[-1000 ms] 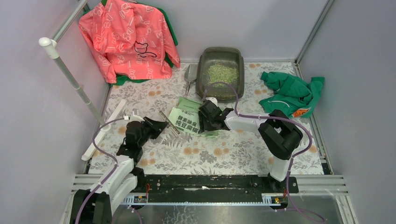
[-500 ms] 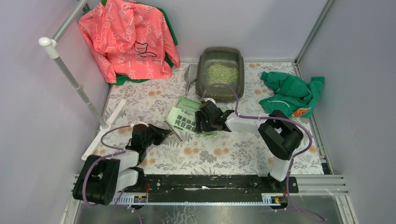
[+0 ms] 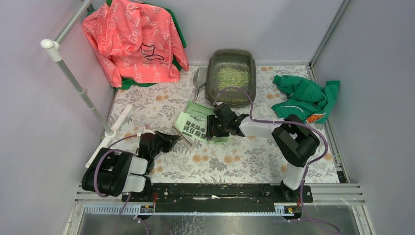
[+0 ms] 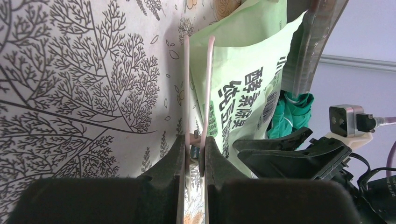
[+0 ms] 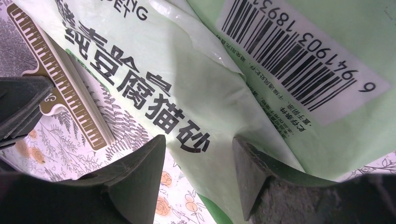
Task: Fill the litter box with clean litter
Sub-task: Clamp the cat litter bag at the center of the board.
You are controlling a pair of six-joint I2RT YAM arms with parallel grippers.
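The dark grey-olive litter box stands at the back of the mat, with a heap of pale green and beige clean litter inside. A light green printed bag lies flat in front of it, also in the right wrist view. My left gripper is shut on a pale bag clip lying beside the bag's left edge; the clip shows as a ruler-marked strip. My right gripper is open and empty, its jaws apart just over the bag's right part.
A small grey scoop lies left of the box. A pink jacket hangs at the back left and a green cloth lies at the right. A white pole and white bar run along the left side.
My left arm has come down, lowering the gripper and clip beside the bag's edge. My right gripper shifted slightly over the bag.
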